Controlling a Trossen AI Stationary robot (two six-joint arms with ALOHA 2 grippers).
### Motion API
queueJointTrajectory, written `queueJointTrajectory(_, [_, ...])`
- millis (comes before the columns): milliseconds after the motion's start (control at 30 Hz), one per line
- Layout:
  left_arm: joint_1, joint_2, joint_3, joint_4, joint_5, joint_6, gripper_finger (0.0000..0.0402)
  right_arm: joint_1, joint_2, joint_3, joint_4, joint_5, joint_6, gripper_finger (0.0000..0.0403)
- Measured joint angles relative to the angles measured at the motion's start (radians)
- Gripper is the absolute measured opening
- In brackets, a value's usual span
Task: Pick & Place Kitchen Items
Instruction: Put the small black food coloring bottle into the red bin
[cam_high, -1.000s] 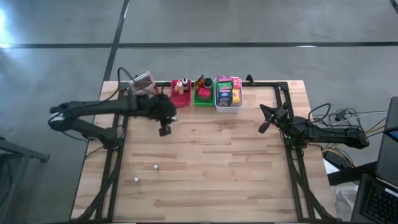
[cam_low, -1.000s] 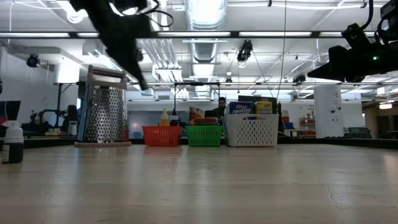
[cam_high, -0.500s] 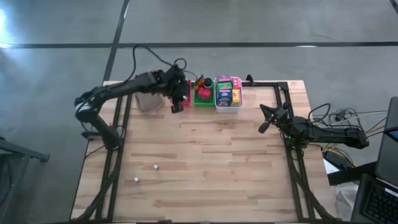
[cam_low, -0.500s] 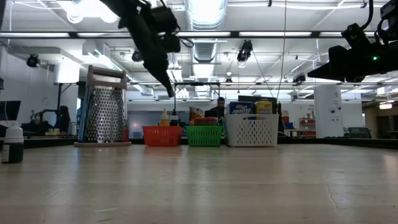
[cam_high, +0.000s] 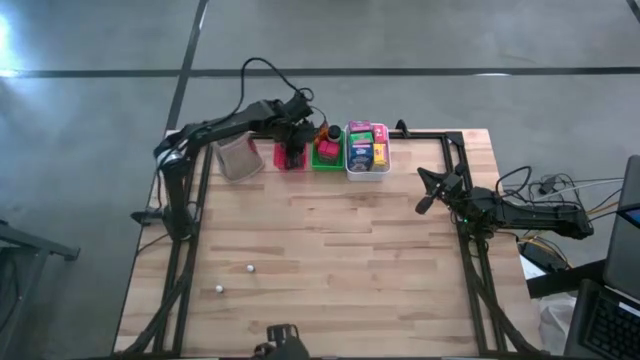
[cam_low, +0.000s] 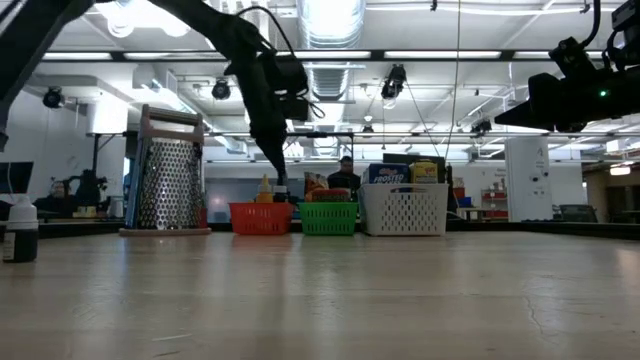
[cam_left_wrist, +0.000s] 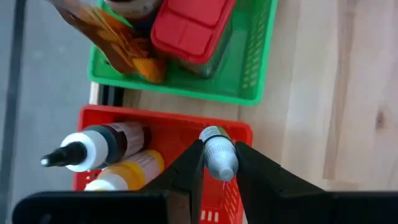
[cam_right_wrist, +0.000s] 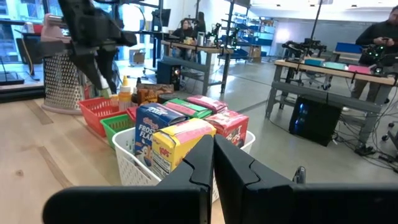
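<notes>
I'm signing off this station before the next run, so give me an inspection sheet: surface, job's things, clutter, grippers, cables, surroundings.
Surface: pale wooden plank table, mostly bare.
Job's things: small pale white-capped bottle held over the red plastic basket, which holds a dark bottle and a yellow bottle; green plastic basket and white plastic basket hold packets.
Clutter: metal box grater at the far left; two small white-capped bottles near the front.
Grippers: left gripper shut on the bottle; right gripper shut, empty, at the table's right edge.
Cables: black cable looping above the left arm; loose wires at the right.
Surroundings: people at workbenches behind.
</notes>
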Motion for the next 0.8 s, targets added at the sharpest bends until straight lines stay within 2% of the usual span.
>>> queueJointTrajectory(400, [0.065,0.077,0.021,-0.024,-0.001,0.026,0.0083,0.0,0.0,0.0,0.0,0.0,0.0,0.0008])
queueJointTrajectory(700, [0.06,0.1,0.021,-0.011,-0.001,-0.054,0.0083,0.0,0.0,0.0,0.0,0.0,0.0,0.0008])
queueJointTrajectory(800, [0.057,0.097,0.021,-0.01,-0.002,-0.03,0.0083,0.0,0.0,0.0,0.0,0.0,0.0,0.0008])
